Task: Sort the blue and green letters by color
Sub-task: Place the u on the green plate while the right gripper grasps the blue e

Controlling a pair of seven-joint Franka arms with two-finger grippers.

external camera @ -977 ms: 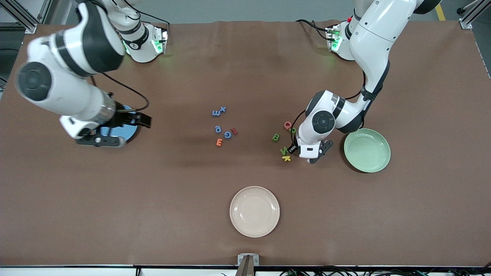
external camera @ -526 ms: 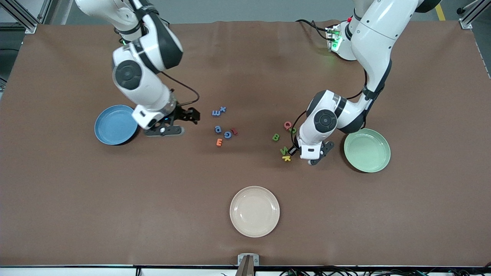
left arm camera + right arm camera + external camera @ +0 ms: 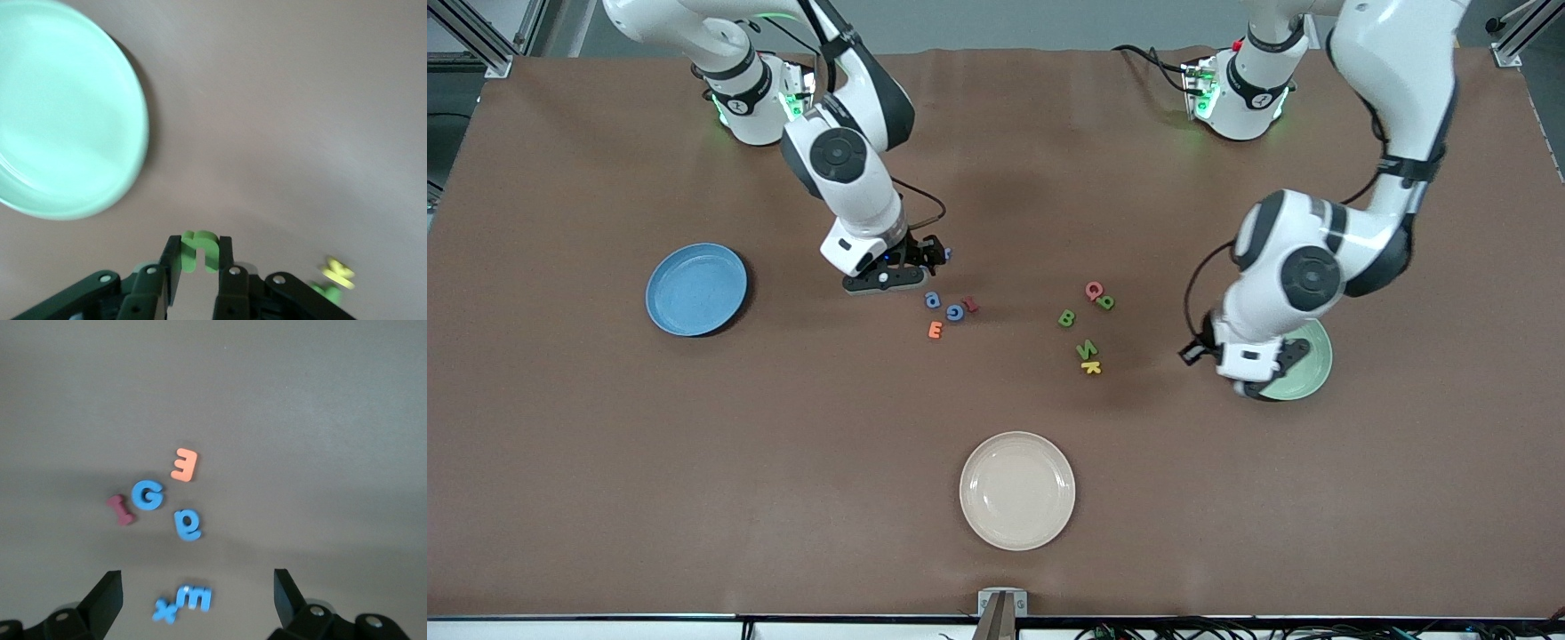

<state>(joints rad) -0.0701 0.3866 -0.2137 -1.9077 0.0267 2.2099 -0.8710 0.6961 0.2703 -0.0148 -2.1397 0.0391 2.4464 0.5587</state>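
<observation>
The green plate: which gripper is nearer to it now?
Left. The left gripper, shut on a green letter, is just short of the green plate edge; the right gripper is open over the blue letters.

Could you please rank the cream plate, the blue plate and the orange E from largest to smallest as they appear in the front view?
1. cream plate, though it lies nearest the camera
2. blue plate
3. orange E

Two letter clusters (image 3: 947,307) mid-table between end plates (image 3: 696,289), third plate (image 3: 1017,491) nearest camera
</observation>
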